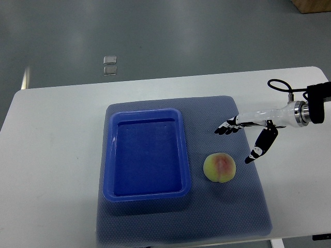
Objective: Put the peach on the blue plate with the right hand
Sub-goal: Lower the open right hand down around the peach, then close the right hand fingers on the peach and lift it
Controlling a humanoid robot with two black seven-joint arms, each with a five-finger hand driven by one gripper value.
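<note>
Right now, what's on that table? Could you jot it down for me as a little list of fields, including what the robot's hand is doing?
surface: white table with a grey-blue mat on it
blue plate: rectangular, empty, on the mat's left part
peach: on the mat, right of the plate, apart from it
right hand: above and right of the peach, fingers spread, holding nothing, not touching the peach
left hand: not in view
task state: peach not yet picked up

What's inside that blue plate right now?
Nothing shows inside the blue plate; its whole floor is in view and bare. The peach lies outside it on the mat, beside its right rim. Whatever is beneath the plate is covered.
</note>
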